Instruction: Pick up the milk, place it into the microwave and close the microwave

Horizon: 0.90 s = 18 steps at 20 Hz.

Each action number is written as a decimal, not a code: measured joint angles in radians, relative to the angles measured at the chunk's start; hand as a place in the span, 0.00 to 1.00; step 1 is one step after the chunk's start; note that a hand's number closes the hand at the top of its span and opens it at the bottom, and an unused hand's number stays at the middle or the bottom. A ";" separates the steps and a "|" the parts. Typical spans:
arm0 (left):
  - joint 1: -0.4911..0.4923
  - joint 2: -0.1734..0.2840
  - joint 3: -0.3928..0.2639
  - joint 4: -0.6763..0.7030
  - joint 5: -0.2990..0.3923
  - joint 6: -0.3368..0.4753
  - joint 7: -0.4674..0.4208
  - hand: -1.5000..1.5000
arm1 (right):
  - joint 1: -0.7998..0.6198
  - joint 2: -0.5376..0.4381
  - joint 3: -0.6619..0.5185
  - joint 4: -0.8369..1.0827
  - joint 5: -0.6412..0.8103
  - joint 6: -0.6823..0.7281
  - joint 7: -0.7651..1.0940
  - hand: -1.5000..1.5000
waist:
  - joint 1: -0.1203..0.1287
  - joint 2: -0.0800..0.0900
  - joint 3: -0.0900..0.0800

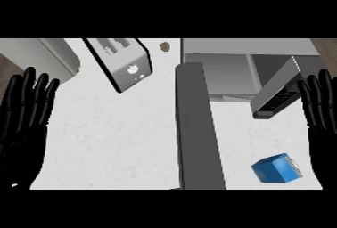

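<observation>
The milk [277, 168] is a little blue carton, and it is lying tipped on the white counter [118, 133], near the front edge on the right side. Nothing is touching it. The microwave [227, 67] is sitting at the back, and its door [275, 95] is hanging open, swung out toward the front. The milk is lying to the right of that open door, a little way off.

The right hand [320, 111] is resting at the right edge with its fingers straight and pointing up, a bit apart. The left hand [26, 111] is resting the same way at the left edge, far from the milk.

It looks like the first step, the picking up, is not yet started. Next, the right hand probably needs to be coming down and in toward the carton, then curling round it.
</observation>
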 measured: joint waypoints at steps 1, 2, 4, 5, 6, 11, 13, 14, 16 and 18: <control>0.003 0.008 0.015 -0.002 0.009 -0.007 -0.001 0.00 | -0.003 -0.008 -0.007 -0.009 -0.010 0.012 0.003 0.00 | -0.004 0.004 0.000; 0.021 0.012 0.017 -0.019 0.012 -0.014 0.000 0.00 | 0.010 -0.016 -0.011 -0.039 -0.023 0.025 0.018 0.00 | -0.008 0.007 0.000; 0.034 0.011 0.018 -0.012 -0.003 -0.011 -0.006 0.00 | 0.068 -0.048 -0.045 -0.078 -0.077 0.080 0.006 0.00 | -0.016 0.010 0.000; 0.029 0.023 0.036 -0.014 0.003 -0.011 0.010 0.00 | 0.107 -0.066 -0.059 -0.115 -0.110 0.110 0.008 0.00 | -0.021 0.011 0.000; 0.034 0.029 0.044 -0.002 -0.002 -0.014 0.003 0.00 | 0.130 -0.094 -0.087 -0.149 -0.157 0.143 0.023 0.00 | -0.026 0.011 0.000; 0.103 0.004 0.078 -0.015 0.151 -0.049 0.051 0.00 | 0.269 -0.146 -0.133 -0.244 -0.345 0.276 0.044 0.00 | -0.032 0.012 0.000; 0.136 0.011 0.099 -0.041 0.203 -0.071 0.068 0.00 | 0.307 -0.158 -0.179 -0.246 -0.387 0.318 0.035 0.00 | -0.029 0.012 0.000; 0.161 0.007 0.099 -0.051 0.216 -0.082 0.063 0.00 | 0.328 -0.156 -0.197 -0.242 -0.399 0.337 0.026 0.00 | -0.028 0.013 0.000; 0.191 0.013 0.115 -0.090 0.251 -0.094 0.086 0.00 | 0.363 -0.147 -0.224 -0.243 -0.409 0.367 0.016 0.00 | -0.026 0.013 0.000; 0.246 0.017 0.131 -0.129 0.286 -0.124 0.086 0.00 | 0.392 -0.136 -0.246 -0.240 -0.412 0.390 0.007 0.00 | -0.024 0.014 0.000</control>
